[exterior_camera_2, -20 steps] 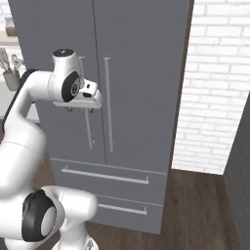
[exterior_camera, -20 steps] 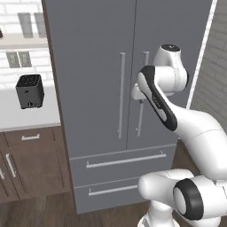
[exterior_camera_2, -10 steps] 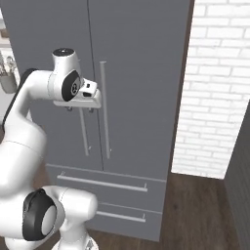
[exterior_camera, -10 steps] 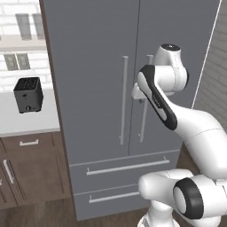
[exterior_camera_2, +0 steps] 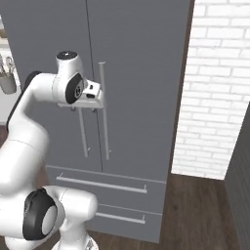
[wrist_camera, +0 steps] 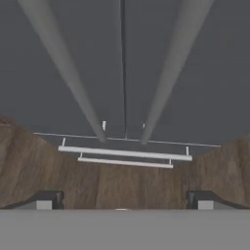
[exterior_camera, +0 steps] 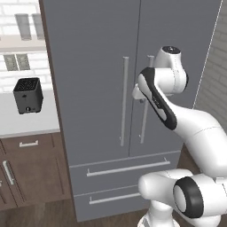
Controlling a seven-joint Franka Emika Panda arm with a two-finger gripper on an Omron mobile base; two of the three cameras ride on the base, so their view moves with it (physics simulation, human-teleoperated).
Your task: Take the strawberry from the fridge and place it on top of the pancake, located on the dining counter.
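The fridge (exterior_camera: 97,66) stands with both grey doors closed, so the strawberry is hidden. My gripper (exterior_camera_2: 83,108) hangs just in front of the two long silver handles (exterior_camera: 124,99), at about mid-height of the doors, and it points down. In the hand view the gripper (wrist_camera: 124,202) is open, with its two dark fingertips (wrist_camera: 45,200) far apart and nothing between them. That view looks down the fridge front (wrist_camera: 122,58) along both handles (wrist_camera: 68,73) to the drawer fronts and the floor. The pancake and the dining counter are out of view.
A black toaster (exterior_camera: 28,95) sits on a narrow white counter (exterior_camera: 26,126) left of the fridge, over brown cabinets. A white brick wall (exterior_camera_2: 219,88) rises to the fridge's right. Two drawer handles (wrist_camera: 124,153) cross the fridge's lower front above the wood floor (exterior_camera_2: 205,210).
The whole picture has shifted slightly, so the camera has moved with the base. The gripper stays open in front of the fridge handles.
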